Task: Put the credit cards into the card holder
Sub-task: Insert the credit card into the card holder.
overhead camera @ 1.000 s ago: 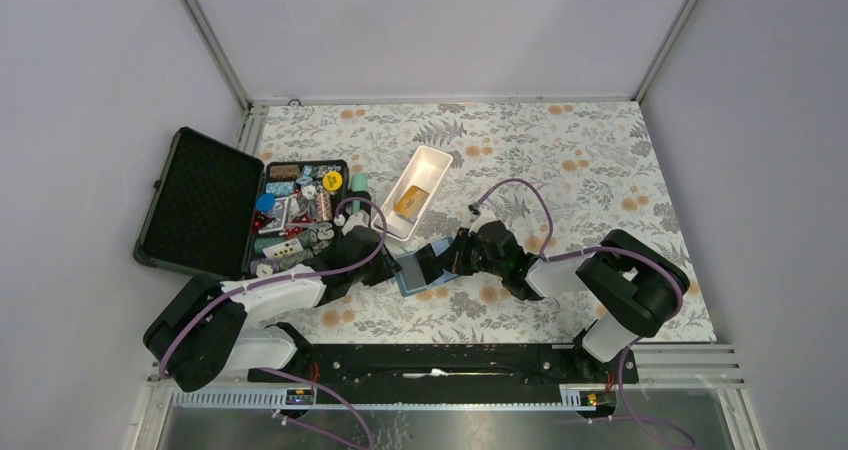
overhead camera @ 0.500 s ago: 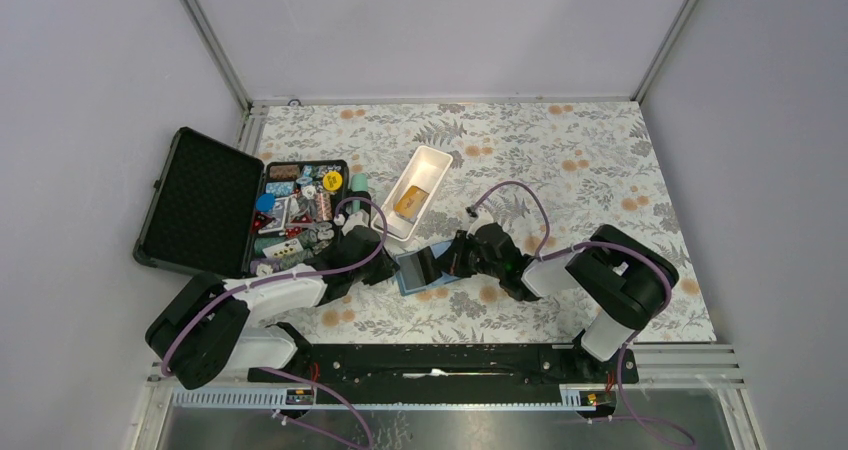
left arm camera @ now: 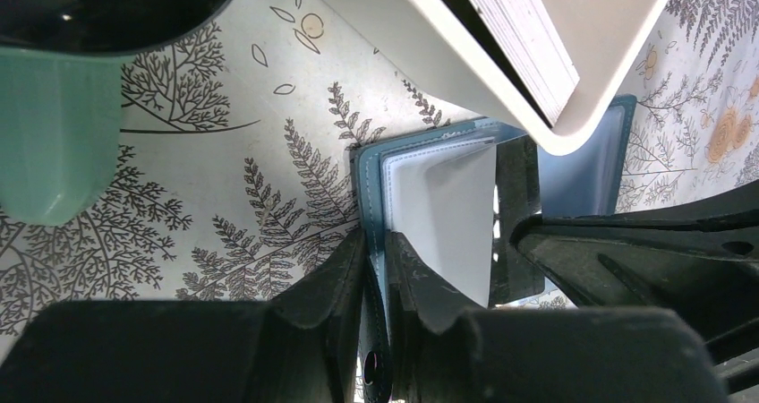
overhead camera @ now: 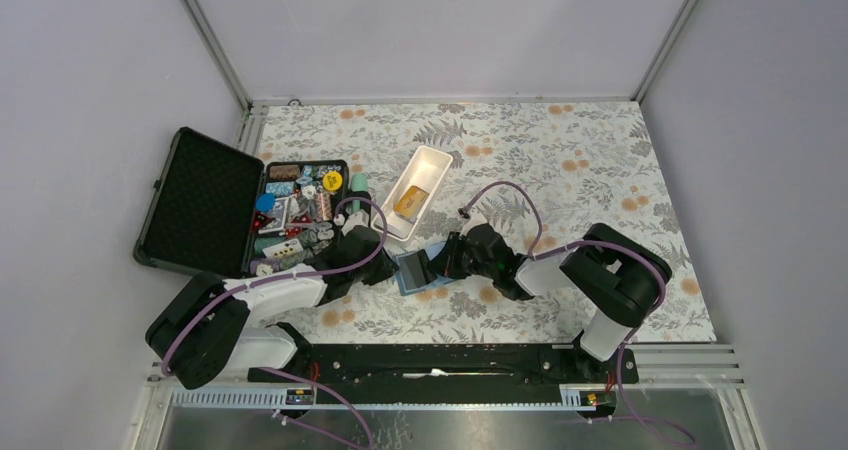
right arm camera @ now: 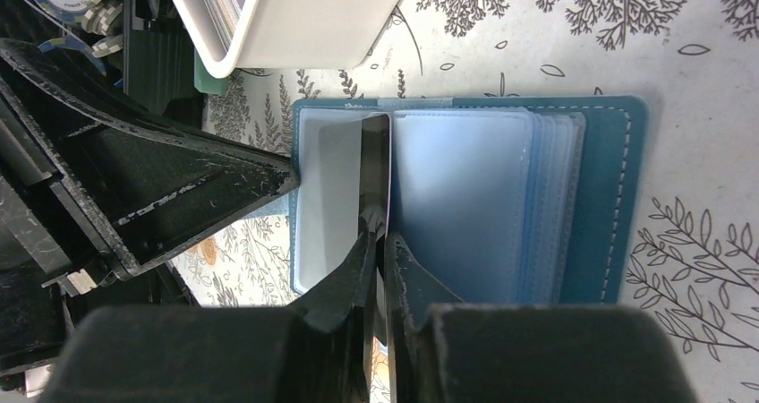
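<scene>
Well, from above, the 2 arms meet over the card holder (overhead camera: 411,274). It lies open on the flowered table (overhead camera: 600,160), just in front of the near end of the white tray (overhead camera: 432,156). The left gripper (overhead camera: 388,266) is at its left edge and the right gripper (overhead camera: 442,261) is at its right side. In this view they are too small for me to tell how the jaws stand. 1 golden-orange card (overhead camera: 407,202) lies inside the tray. The black case (overhead camera: 200,205) stands open at the far left.

From the left wrist, the left gripper (left arm camera: 376,264) has its jaws narrow and pinched on the teal cover edge of the card holder (left arm camera: 365,184). The pale inner pages stand up from the cover, and 1 white page is lifted. Just beyond the pages the dark card (left arm camera: 517,208) stands on its edge, with the tip of the right gripper against it.

From the right wrist, the right gripper (right arm camera: 379,242) has its jaws almost together, clamped on the dark card (right arm camera: 376,157). Here the card is seen edge-on, as a thin dark strip. It stands upright between 1 white page on the left and a stack of light blue clear pockets on the right. Whether its lower edge sits in a pocket I cannot tell. The teal cover lies flat on the table, with white stitching along its border.
</scene>
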Controlling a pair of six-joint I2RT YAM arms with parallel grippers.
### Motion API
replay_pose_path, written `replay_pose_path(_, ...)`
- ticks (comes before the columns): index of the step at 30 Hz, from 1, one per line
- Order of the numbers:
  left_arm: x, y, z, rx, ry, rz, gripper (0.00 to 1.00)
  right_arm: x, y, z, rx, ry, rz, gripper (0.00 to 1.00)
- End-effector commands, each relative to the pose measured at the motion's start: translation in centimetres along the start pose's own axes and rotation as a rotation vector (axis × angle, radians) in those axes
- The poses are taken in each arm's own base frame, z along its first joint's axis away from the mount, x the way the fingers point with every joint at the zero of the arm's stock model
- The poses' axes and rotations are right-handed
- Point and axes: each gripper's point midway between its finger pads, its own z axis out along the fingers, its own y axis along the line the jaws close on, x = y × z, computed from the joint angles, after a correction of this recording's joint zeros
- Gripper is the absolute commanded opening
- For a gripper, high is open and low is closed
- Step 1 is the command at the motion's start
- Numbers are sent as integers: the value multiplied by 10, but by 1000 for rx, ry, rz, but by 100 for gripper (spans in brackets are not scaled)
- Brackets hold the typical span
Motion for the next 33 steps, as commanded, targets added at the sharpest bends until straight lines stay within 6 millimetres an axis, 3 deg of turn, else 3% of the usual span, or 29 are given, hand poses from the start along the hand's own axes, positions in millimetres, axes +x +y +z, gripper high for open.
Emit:
replay_pose_path(1, 16, 20, -1, -62, 56, 26, 15, 28, -22, -4, 114, 90, -37, 14)
replay_pose_path(10, 16, 19, -3, -59, 54, 29, 13, 15, -21, -13, 180, 80, -124, 32)
replay_pose_path(26, 15, 16, -3, -47, 59, 30, 3, 32, 0, -3, 154, 145, -147, 28)
replay_pose_path(33, 16, 16, -4, -44, 58, 28, 0, 36, 12, 1, 132, 156, -147, 34)
